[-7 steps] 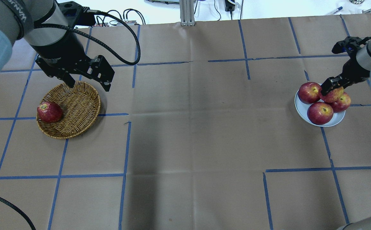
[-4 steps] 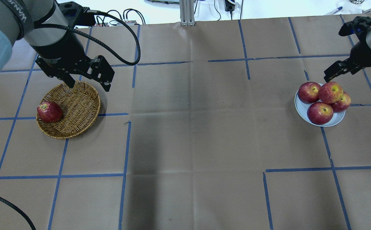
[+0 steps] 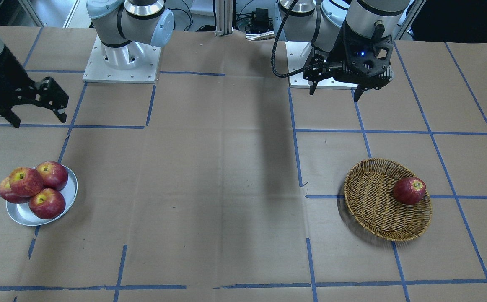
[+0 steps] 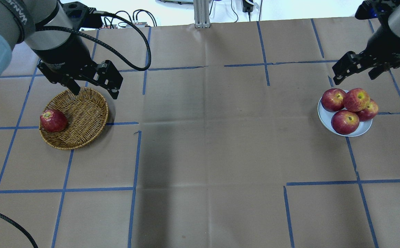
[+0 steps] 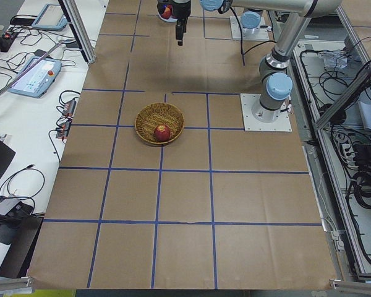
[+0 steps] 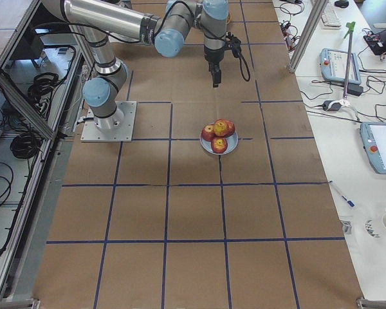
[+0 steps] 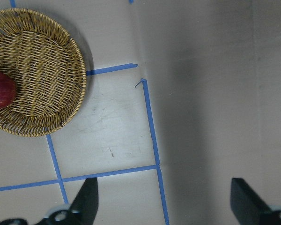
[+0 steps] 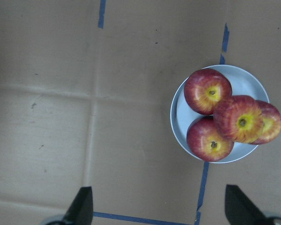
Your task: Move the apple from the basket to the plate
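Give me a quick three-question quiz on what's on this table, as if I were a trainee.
1. How many apples are on the plate? A) two B) four C) six
2. True or false: the basket is empty.
3. Fill in: the left gripper and the right gripper are both ____ and hold nothing.

Key
1. B. The streaky apple sits on top of the other three.
2. False. One dark red apple lies in it.
3. open
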`<state>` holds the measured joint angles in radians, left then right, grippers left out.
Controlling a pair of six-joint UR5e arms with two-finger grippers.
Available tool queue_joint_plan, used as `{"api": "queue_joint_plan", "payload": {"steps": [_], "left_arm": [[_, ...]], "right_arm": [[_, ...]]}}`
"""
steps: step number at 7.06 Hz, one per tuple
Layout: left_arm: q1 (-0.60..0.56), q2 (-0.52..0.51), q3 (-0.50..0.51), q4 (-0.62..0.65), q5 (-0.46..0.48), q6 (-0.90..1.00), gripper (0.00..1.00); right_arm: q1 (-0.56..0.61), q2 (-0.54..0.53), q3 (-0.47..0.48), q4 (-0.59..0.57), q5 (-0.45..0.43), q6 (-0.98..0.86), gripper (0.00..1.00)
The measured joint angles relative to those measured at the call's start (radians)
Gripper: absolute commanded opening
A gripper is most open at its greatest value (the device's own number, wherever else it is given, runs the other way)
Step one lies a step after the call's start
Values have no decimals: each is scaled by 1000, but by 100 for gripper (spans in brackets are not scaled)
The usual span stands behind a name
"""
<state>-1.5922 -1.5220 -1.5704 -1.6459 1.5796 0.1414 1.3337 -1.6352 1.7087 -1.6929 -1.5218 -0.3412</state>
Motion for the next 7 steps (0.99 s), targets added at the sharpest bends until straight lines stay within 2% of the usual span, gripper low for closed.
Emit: {"api": "queue_joint_plan", "payload": {"steps": [3, 7], "left_arm": [[1, 12, -8, 0, 2, 3, 99], [3, 7, -6, 1, -3, 2, 99]], "right_arm": [[179, -52, -11, 76, -49, 245, 100], [207, -53, -21, 106, -54, 294, 100]]}}
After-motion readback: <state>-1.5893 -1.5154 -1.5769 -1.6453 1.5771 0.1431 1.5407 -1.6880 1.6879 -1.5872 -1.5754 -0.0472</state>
